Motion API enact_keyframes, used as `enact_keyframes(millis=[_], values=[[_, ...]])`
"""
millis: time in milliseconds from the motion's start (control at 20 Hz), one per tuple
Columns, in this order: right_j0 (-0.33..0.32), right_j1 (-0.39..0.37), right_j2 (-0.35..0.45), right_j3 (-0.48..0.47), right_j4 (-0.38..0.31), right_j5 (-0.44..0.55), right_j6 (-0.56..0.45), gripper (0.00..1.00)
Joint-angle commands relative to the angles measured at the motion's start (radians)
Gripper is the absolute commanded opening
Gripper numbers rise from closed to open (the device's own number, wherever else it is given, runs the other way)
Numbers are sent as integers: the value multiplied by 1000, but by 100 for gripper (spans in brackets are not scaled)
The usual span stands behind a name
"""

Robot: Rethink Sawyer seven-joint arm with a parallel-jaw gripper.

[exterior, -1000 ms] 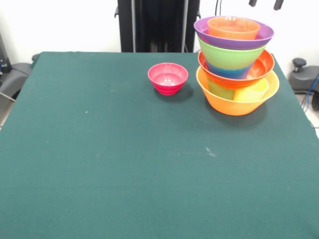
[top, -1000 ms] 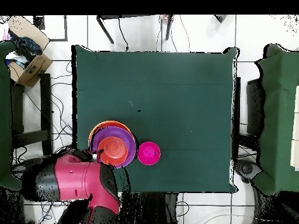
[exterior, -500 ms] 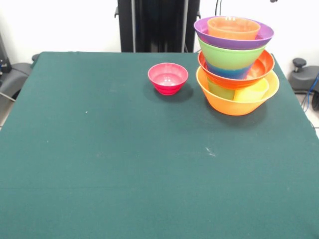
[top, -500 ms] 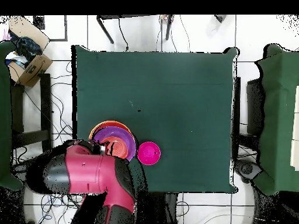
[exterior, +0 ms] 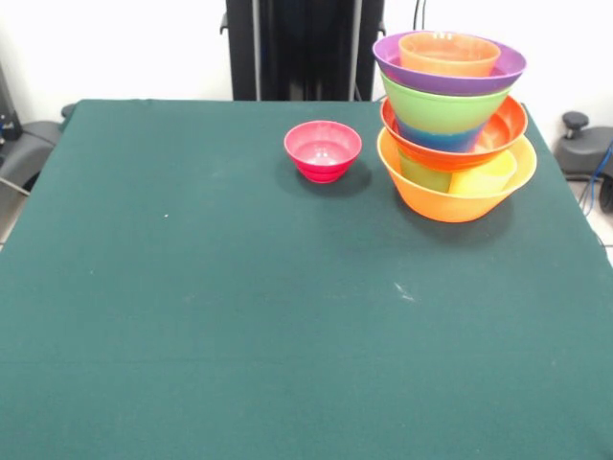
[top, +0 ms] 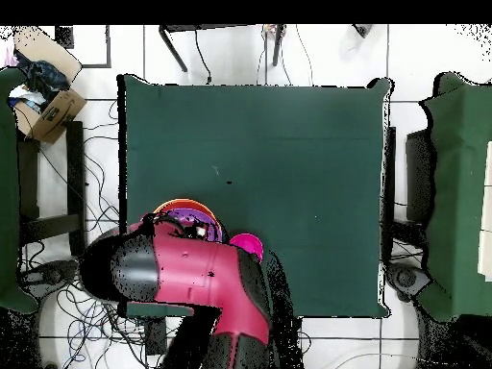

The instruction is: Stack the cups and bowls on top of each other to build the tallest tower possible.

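The tower (exterior: 450,125) stands at the table's far right in the front view. The big orange bowl (exterior: 450,196) is its base, with a green cup (exterior: 424,174) and a yellow cup (exterior: 484,177) showing through it. Above sit the red-orange bowl (exterior: 500,129), small blue bowl (exterior: 436,137), lime green bowl (exterior: 445,107), purple bowl (exterior: 450,81) and small orange bowl (exterior: 448,53). The small pink bowl (exterior: 323,149) stands alone to its left. The purple cup is hidden. The gripper is out of the front view. In the overhead view the arm's red body (top: 178,223) covers most of the tower (top: 178,205).
The robot's black pedestal (exterior: 302,48) stands behind the table's far edge. The green table (exterior: 239,307) fills the front view. The red arm (top: 183,274) overlaps the table's bottom-left corner and part of the pink bowl (top: 248,242) in the overhead view.
The gripper tips rose out of the front view's top edge. In the overhead view the arm swung right and now covers the tower. The bowls have not moved.
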Motion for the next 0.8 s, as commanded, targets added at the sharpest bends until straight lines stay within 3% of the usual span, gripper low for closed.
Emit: enact_keyframes(millis=[50,800], values=[[-96,12,137,-12,-50,106,-112,100],[-231,16,229,9,-108,64,-183,100]])
